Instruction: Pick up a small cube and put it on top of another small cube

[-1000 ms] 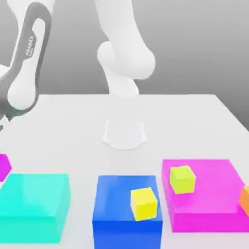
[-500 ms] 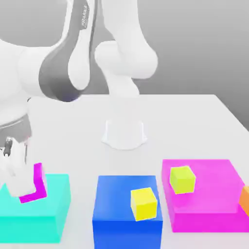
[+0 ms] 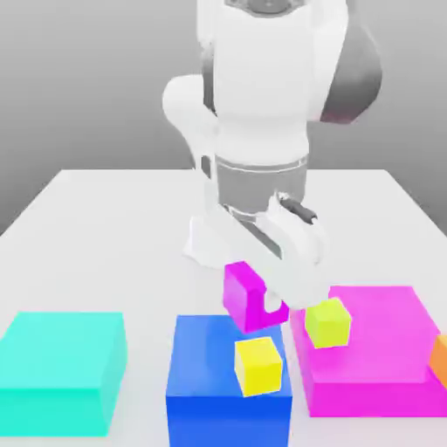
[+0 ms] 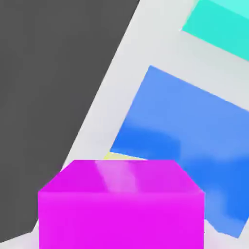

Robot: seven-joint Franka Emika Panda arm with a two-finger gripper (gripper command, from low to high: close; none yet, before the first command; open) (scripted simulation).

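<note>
We see the small pink cube (image 3: 248,298) pinched in the gripper (image 3: 262,301), held in the air just above the back edge of the blue block (image 3: 218,384), which we take as our landmark; in the hand view the same cube (image 4: 121,204) sits close in front of the camera, with the blue block (image 4: 189,146) beyond it. On the blue block's top rests a small yellow cube (image 3: 258,366), near its front corner on the side toward the large pink block (image 3: 375,358); a yellow-green cube (image 3: 328,322) sits on that large pink block, just beside the blue one; a cyan block (image 3: 61,367) lies well apart on the blue block's other side, all on a white table (image 3: 105,236). We judge the step in hand to be the carry toward a resting cube, and the yellow one looks the nearer candidate; to do it well we would bring the pink cube squarely over it, turn it so the faces line up since it hangs tilted now, lower it slowly, and let go only once it sits flat, because a small top leaves little room for error. An orange shape (image 3: 439,360) is cut off at the frame's edge past the large pink block; the fingertips are partly hidden behind the held cube; in the hand view only a pale yellow sliver (image 4: 121,156) peeks over the pink cube, and we cannot tell which cube it is.
</note>
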